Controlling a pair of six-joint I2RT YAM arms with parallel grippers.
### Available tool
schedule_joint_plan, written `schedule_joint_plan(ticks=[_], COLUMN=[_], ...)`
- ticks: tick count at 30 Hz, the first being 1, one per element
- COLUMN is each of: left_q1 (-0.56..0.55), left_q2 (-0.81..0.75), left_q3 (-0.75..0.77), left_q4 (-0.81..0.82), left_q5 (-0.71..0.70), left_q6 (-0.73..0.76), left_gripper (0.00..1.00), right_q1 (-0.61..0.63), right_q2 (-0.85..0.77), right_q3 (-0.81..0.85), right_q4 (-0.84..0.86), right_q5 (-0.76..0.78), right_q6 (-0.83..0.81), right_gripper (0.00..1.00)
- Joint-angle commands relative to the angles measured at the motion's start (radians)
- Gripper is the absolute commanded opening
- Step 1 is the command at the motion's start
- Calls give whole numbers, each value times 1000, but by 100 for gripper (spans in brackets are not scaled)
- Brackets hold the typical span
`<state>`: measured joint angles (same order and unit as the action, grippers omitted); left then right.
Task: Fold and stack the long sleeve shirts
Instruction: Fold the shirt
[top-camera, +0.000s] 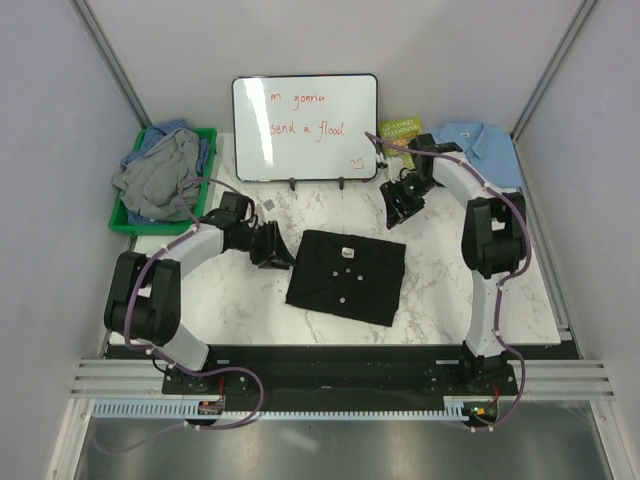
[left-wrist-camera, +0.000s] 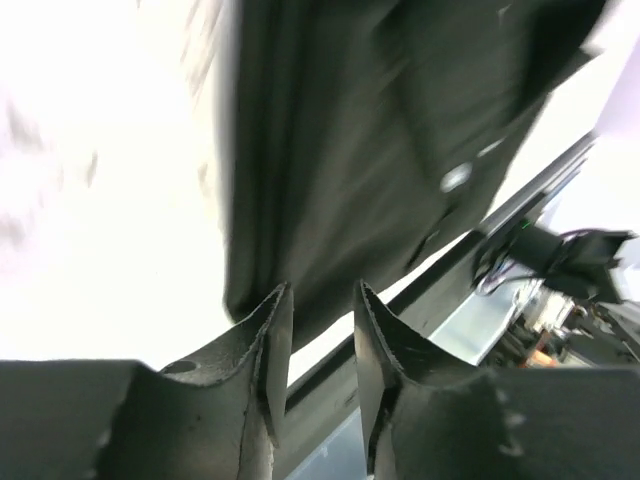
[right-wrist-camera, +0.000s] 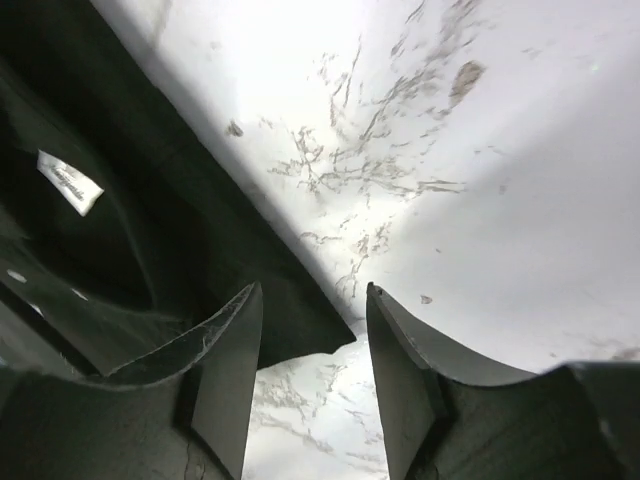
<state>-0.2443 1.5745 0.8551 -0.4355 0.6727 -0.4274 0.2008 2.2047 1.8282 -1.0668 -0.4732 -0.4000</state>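
A black shirt (top-camera: 345, 275) with small pale buttons lies folded into a rectangle in the middle of the marble table. My left gripper (top-camera: 272, 248) is open and empty just off its left edge; the left wrist view shows the shirt (left-wrist-camera: 360, 150) beyond the fingertips (left-wrist-camera: 320, 300). My right gripper (top-camera: 398, 205) is open and empty just beyond the shirt's far right corner; the right wrist view shows that corner (right-wrist-camera: 120, 260) beside the open fingers (right-wrist-camera: 312, 295). A folded light blue collared shirt (top-camera: 480, 145) lies at the far right. Grey and blue shirts (top-camera: 160, 175) are heaped in a bin.
A green bin (top-camera: 132, 222) stands at the far left. A whiteboard (top-camera: 305, 128) with red writing stands at the back centre. A green-covered book (top-camera: 400, 132) lies between the whiteboard and the blue shirt. A black rail (top-camera: 340, 355) runs along the table's near edge.
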Motion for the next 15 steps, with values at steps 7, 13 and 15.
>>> schedule_joint_plan(ticks=[7, 13, 15], left_q1=[-75, -81, -55], left_q2=[102, 277, 335], left_q3=[232, 291, 295], left_q4=[43, 40, 38], left_q5=[212, 111, 91], left_q6=[167, 119, 102], left_gripper=[40, 36, 33], right_q1=[-43, 72, 74], right_q2=[-467, -427, -357], right_q3=[-450, -636, -655], right_q4=[111, 215, 229], right_q5=[-461, -481, -444], right_q6=[139, 193, 179], right_gripper=[48, 46, 45])
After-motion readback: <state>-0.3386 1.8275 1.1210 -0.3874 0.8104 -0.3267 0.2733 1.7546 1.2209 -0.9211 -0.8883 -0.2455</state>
